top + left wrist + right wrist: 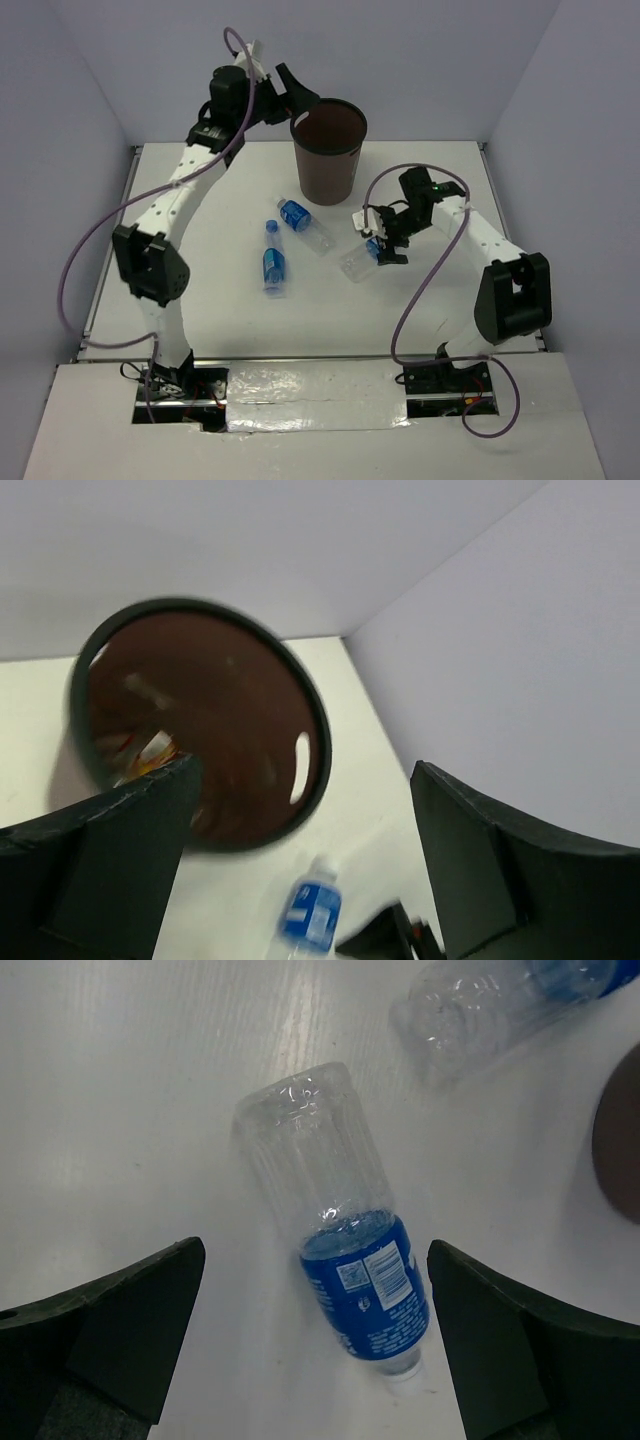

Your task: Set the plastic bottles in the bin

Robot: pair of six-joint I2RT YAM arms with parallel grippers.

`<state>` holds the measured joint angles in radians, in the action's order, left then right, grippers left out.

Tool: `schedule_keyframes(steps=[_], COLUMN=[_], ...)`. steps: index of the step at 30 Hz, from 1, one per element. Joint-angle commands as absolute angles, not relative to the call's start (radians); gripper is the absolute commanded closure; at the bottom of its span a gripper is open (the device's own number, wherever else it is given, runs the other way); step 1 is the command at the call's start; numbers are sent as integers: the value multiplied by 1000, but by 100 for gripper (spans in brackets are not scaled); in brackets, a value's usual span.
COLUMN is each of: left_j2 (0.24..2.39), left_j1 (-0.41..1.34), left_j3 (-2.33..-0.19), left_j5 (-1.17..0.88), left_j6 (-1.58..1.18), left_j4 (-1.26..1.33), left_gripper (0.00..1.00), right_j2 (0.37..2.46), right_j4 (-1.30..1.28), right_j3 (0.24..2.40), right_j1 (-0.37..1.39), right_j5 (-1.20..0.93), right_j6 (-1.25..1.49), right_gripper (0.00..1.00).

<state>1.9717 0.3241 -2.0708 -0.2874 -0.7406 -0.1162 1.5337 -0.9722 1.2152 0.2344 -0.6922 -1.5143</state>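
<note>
The dark brown bin [328, 150] stands upright at the back middle of the table. My left gripper [295, 95] is open and empty, held high by the bin's left rim; the bin's mouth [310, 710] fills the left wrist view between its fingers [110, 870]. Three clear plastic bottles with blue labels lie on the table: one on the left [272, 258], one in the middle [304, 224], one on the right [362, 260]. My right gripper [385, 245] is open above the right bottle [345, 1260], one finger on each side, not touching. The middle bottle's base [480, 1010] lies beyond.
White and orange scraps [140, 750] lie inside the bin. Grey walls close in the table at the back and both sides. The bin's base [620, 1140] shows at the right edge of the right wrist view. A bottle [312, 915] lies below the bin in the left wrist view.
</note>
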Motion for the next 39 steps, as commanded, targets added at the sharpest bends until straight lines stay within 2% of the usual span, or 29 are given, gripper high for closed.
schedule_keyframes(steps=[1, 5, 10, 18, 22, 28, 30, 35, 39], left_j2=[1746, 1524, 1343, 1073, 958, 916, 925, 948, 950], left_j1=[293, 242, 190, 129, 123, 120, 120, 120, 120], left_j3=[-1906, -1628, -1389, -984, -795, -701, -692, -666, -632], left_j5=[-227, -210, -193, -130, -123, -123, -133, -158, -179], left_j6=[-637, -611, -595, -693, -791, -838, -844, -867, -888], left_j4=[-123, -162, -210, -210, -164, -133, -127, -106, -68], left_gripper=[1, 1, 1, 1, 1, 1, 1, 1, 1], right_j2=[1580, 1663, 1746, 1835, 1836, 1769, 1723, 1635, 1597], right_j4=[-924, -884, -825, -732, -693, -698, -712, -770, -808], right_j3=[1206, 1218, 1230, 1233, 1201, 1190, 1198, 1276, 1431], right_j1=[278, 324, 373, 408, 410, 410, 413, 439, 471], right_j5=[-586, -523, -431, -377, -368, -394, -431, -550, -649], right_j6=[-1704, -1716, -1700, -1615, -1571, -1499, -1448, -1239, -1057], right_gripper=[0, 0, 2, 12, 21, 48, 53, 59, 61])
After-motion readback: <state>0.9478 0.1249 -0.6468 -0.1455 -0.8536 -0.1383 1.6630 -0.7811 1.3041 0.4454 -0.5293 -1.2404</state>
